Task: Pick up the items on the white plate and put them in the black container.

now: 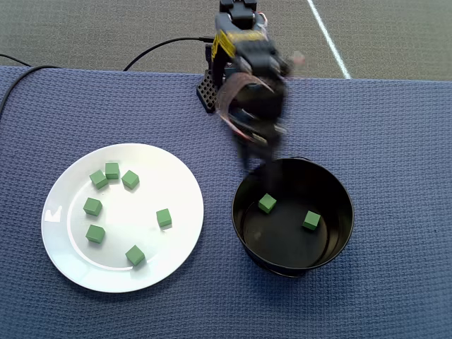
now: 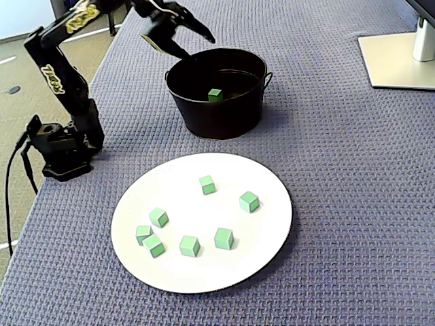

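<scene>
Now pot two cubes, plate seven

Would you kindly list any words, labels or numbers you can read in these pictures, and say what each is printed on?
Yellow lettering on the arm's upright link: too blurred and tilted to read.
Yellow lettering on the arm's upper link: also unreadable.
Yellow label on the arm in the overhead view: unreadable.
Cubes, white plate, black container: no text visible.
</scene>
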Controlling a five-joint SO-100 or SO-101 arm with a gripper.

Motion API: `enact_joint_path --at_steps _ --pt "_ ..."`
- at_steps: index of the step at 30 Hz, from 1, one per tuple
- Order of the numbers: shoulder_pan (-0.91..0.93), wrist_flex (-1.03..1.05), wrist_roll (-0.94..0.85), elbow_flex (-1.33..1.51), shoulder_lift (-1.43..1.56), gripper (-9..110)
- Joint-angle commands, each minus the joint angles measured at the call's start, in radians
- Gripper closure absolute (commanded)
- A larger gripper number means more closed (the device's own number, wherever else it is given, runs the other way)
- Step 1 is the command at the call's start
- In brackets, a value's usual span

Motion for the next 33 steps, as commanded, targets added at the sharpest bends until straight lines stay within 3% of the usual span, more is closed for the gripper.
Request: enact_joint_path --at_steps 1,3,7,13,23,33 --pt "0.457 -0.112 -0.155 0.048 0.092 85" --pt "0.56 -0.276 -0.25 0.245 0.097 84" --pt "0.623 -0.538 -0.224 0.517 0.003 83" --pt "0.54 -0.561 -0.078 0.512 -0.156 85" --pt "0.456 -0.557 -0.084 0.383 -0.382 85" --pt "0.374 -0.578 -0.117 0.394 -0.419 86"
